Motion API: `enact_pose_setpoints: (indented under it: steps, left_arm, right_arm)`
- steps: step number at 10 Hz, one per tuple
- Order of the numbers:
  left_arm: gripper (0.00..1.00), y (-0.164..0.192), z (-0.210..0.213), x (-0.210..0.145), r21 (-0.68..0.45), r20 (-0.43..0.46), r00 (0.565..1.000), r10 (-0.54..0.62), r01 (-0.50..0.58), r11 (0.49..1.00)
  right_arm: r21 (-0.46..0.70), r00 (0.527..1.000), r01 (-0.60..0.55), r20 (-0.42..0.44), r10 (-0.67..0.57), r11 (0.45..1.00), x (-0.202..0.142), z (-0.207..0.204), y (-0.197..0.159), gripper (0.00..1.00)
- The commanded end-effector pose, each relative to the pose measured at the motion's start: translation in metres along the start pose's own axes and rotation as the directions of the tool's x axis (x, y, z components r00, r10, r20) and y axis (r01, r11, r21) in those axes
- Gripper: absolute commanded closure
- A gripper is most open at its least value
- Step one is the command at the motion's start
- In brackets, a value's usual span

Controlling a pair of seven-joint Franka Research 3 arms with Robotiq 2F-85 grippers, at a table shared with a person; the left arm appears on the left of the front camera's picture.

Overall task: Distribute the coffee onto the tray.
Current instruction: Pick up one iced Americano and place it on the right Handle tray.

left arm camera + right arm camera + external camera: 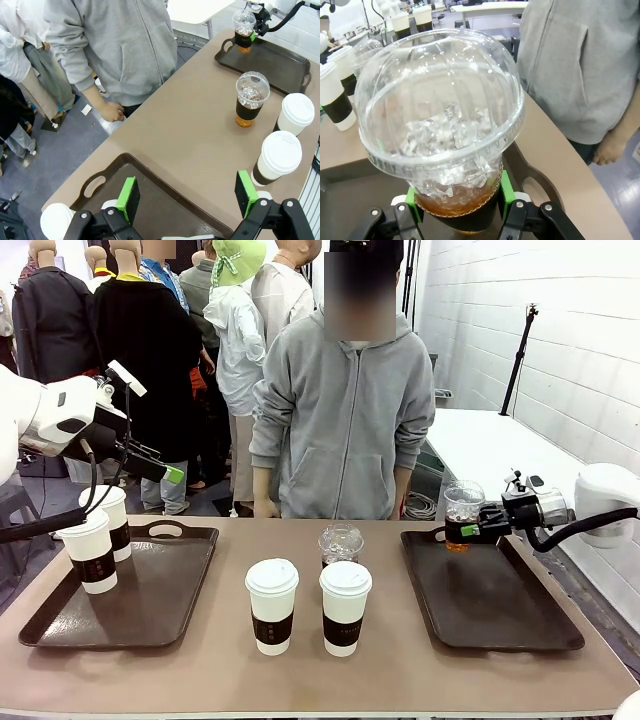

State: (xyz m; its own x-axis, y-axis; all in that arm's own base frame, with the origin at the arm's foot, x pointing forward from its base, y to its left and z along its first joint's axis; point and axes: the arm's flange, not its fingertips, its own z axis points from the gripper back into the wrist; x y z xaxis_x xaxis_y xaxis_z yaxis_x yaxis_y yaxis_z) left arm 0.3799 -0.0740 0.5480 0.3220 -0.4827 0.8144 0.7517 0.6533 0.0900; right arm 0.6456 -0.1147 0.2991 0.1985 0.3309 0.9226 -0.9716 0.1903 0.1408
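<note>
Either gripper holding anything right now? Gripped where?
Right gripper is shut on the clear dome-lidded cup, pads on its dark sleeve, below the dome. Left gripper is open, holding nothing.

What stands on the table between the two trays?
In the front view: one white lidded cup, a second white cup, and a clear dome-lidded cup behind them.

Two paper cups (92,552) (113,520) stood on the left tray (160,600), two lidded cups (272,605) (345,606) between trays, a domed cup (341,543) behind them, a second domed cup (462,502) seemingly over the right tray (490,605).
</note>
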Motion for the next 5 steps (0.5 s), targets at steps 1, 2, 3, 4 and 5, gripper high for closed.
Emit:
enact_pose_setpoints:
  steps: [1, 2, 3, 4, 5]
  left_arm:
    - [0.0, 0.002, -0.001, -0.002, -0.006, 0.001, 1.0, 0.005, -0.005, 1.0]
    - [0.0, 0.002, -0.001, -0.002, -0.006, 0.001, 1.0, 0.005, -0.005, 1.0]
    - [0.0, 0.002, -0.001, -0.002, -0.006, 0.001, 1.0, 0.005, -0.005, 1.0]
    - [0.0, 0.002, -0.001, -0.002, -0.006, 0.001, 1.0, 0.005, -0.005, 1.0]
    - [0.0, 0.002, -0.001, -0.002, -0.006, 0.001, 1.0, 0.005, -0.005, 1.0]
  right_arm:
    - [-0.014, 0.999, -0.025, 0.048, 0.025, 1.0, -0.006, 0.001, 0.011, 0.33]
    - [-0.01, 0.998, -0.022, 0.051, 0.022, 1.0, -0.013, -0.001, 0.013, 0.33]
    - [-0.019, 0.999, -0.017, 0.041, 0.018, 1.0, -0.019, -0.001, 0.015, 0.33]
    - [-0.024, 0.999, -0.026, 0.043, 0.027, 0.999, -0.022, -0.002, 0.015, 0.33]
    - [-0.03, 0.998, -0.036, 0.046, 0.037, 0.999, -0.023, -0.004, 0.016, 0.33]
